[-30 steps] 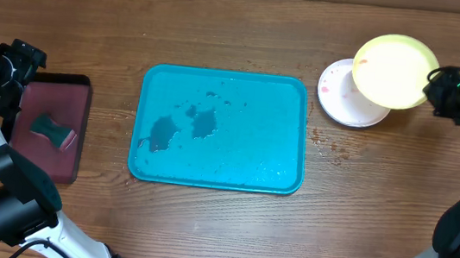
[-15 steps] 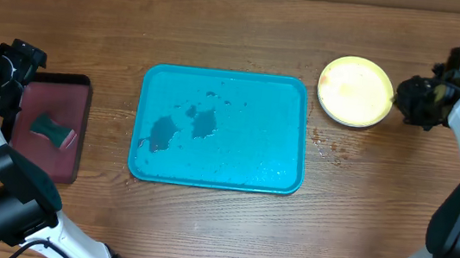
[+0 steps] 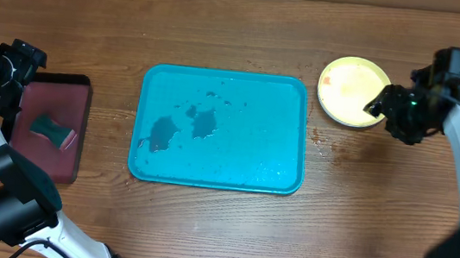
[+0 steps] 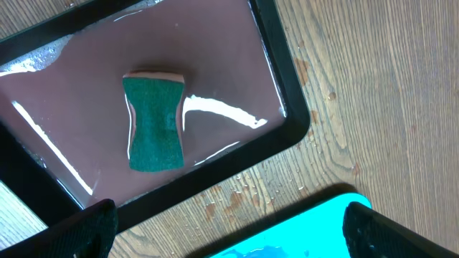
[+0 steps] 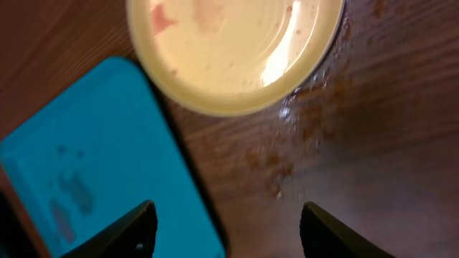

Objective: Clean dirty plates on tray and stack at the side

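The yellow-green plate point(image 3: 353, 90) lies on the white plate to the right of the turquoise tray point(image 3: 281, 135), with faint reddish smears near its rim point(image 5: 163, 16). It covers whatever lies under it. My right gripper point(image 3: 386, 106) hovers at the plate's right edge, open and holding nothing; in the right wrist view its fingertips point(image 5: 136, 229) straddle bare wood and the tray's corner point(image 5: 93, 172). The tray holds only wet patches point(image 3: 183, 124). My left gripper point(image 3: 23, 58) hangs wide open over the far left, above the maroon tray.
A dark maroon, black-rimmed tray point(image 3: 39, 90) lies at the left with a green sponge point(image 3: 53, 131) on it, seen close up in the left wrist view as the sponge point(image 4: 153, 122). Water drops and brownish specks dot the wood point(image 5: 301, 122) between plate and tray.
The right gripper lowered the yellow-green plate onto the white plate, let go and opened, then shifted back toward its right edge. The left arm has not moved.
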`<state>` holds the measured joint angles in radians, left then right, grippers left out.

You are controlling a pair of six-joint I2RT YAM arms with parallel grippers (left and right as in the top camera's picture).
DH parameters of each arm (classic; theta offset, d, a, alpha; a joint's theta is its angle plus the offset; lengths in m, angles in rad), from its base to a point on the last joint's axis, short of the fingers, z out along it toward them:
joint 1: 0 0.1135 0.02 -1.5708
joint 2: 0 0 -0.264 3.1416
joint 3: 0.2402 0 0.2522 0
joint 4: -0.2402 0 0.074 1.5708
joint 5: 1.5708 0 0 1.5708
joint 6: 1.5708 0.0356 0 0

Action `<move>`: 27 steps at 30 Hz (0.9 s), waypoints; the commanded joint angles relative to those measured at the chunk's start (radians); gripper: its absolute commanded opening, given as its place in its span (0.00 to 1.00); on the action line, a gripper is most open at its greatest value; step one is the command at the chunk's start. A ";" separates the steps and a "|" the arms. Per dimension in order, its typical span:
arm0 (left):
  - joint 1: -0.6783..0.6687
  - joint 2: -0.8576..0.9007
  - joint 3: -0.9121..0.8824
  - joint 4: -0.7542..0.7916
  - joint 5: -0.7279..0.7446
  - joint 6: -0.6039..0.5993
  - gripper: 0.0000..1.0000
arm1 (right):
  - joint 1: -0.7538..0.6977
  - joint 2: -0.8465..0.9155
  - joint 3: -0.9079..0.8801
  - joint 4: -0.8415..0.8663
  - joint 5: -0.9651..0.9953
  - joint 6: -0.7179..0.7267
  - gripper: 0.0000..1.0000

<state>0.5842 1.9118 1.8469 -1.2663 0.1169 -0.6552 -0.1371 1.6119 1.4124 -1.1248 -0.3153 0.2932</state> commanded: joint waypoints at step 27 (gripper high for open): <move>-0.003 -0.011 0.014 -0.001 0.004 0.005 1.00 | 0.051 -0.676 0.008 -0.418 -0.015 -0.085 1.00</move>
<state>0.5842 1.9118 1.8469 -1.2678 0.1169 -0.6552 -0.0975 0.9417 1.4265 -1.5963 -0.3328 0.2146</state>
